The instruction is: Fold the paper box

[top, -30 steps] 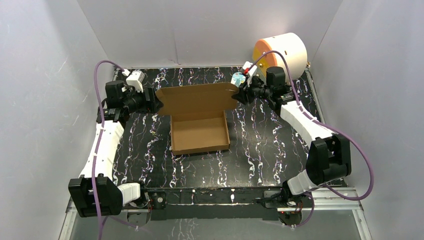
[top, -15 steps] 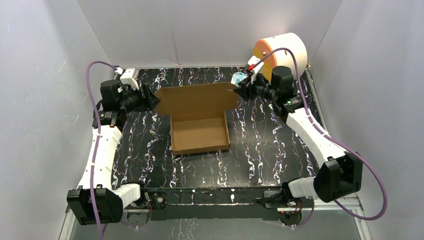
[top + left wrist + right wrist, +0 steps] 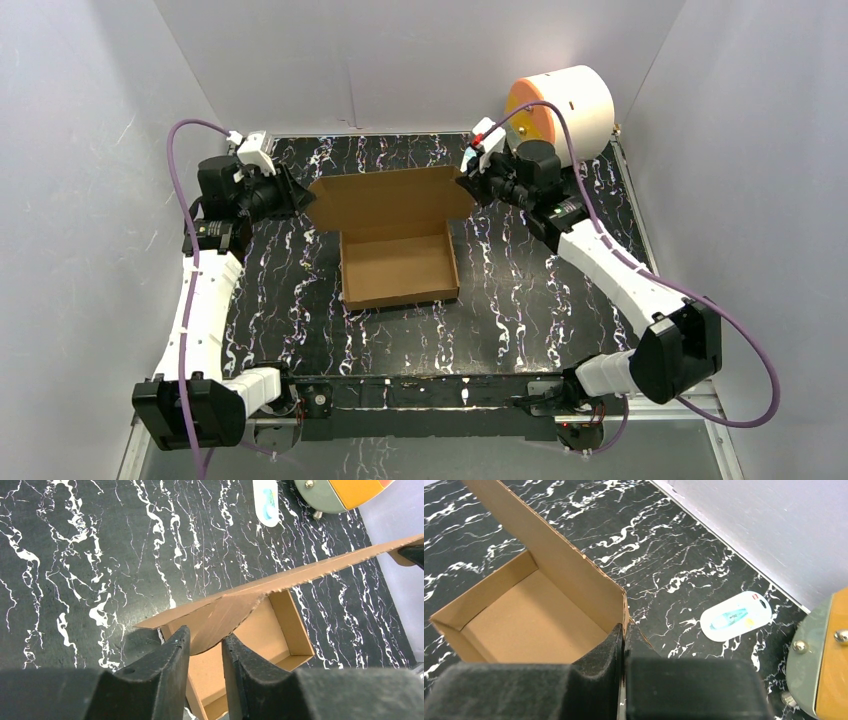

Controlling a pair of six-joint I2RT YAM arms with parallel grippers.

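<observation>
1. Two arms are at the far side of the paper box (image 3: 395, 235), which sits in the middle of the bench (image 3: 540, 290). Its tray is already formed and the lid stands open along the far wall.
2. The right fingers (image 3: 599, 650) are pressed together, pinching the lid's right corner; the cardboard edge runs straight into their seam.
3. The left fingers (image 3: 165, 665) stand slightly apart on either side of the rounded side flap at the lid's left end. I cannot tell whether their pads actually press it.
4. The step in hand, as I judge it, is taking hold of both lid ends so the lid can come down over the tray.
5. The next move likely calls for a firm grip on the left. Both arms would then swing the lid toward the near side evenly, so that the tray does not skid, with the flaps steered inside the tray walls.
6. The box is plain brown with no print. A small white oval packet (image 3: 736, 616) near the white-and-orange cylinder (image 3: 560, 105) bears blue artwork and a red spot, but its lettering is too small to read. Nothing is legible on the cylinder.
</observation>
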